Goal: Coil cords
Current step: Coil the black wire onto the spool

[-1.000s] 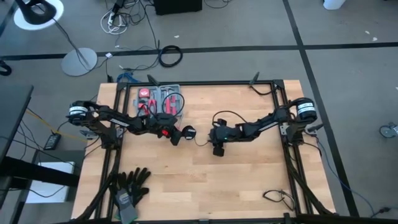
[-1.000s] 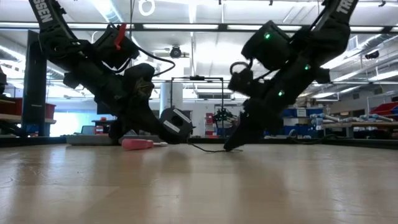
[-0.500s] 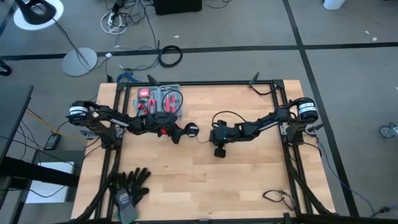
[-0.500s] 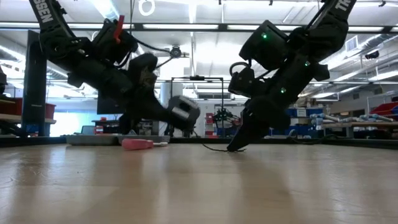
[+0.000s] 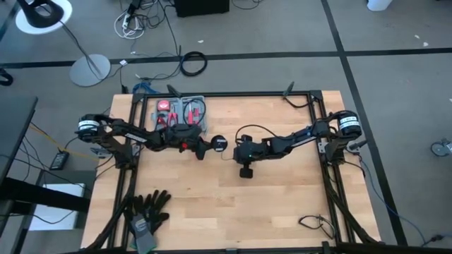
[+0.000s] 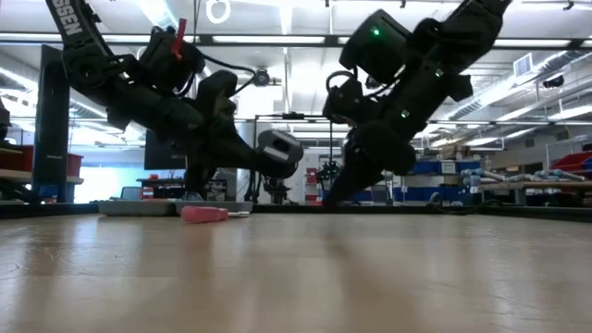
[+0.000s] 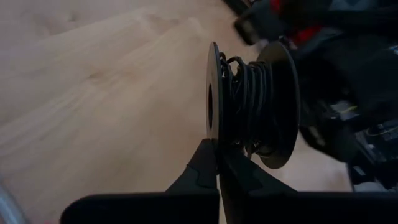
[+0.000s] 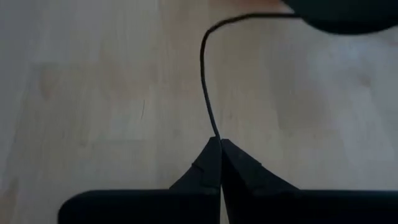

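2 tools, left tool [image 7: 217, 163] pinching round black spool [image 7: 249, 102], thin cord [image 8: 208, 93] clamped in right tool [image 8: 219, 163]

The cord [image 8: 206, 74] runs up into a dark blur [image 8: 342, 14] cut off by the picture's edge; beyond the spool [image 7: 249, 102], the other arm [image 7: 348, 81] is blurred.

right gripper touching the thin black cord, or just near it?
Touching. In the right wrist view the right gripper has its jaws shut on the thin black cord, which runs straight out from between the closed tips with no gap.
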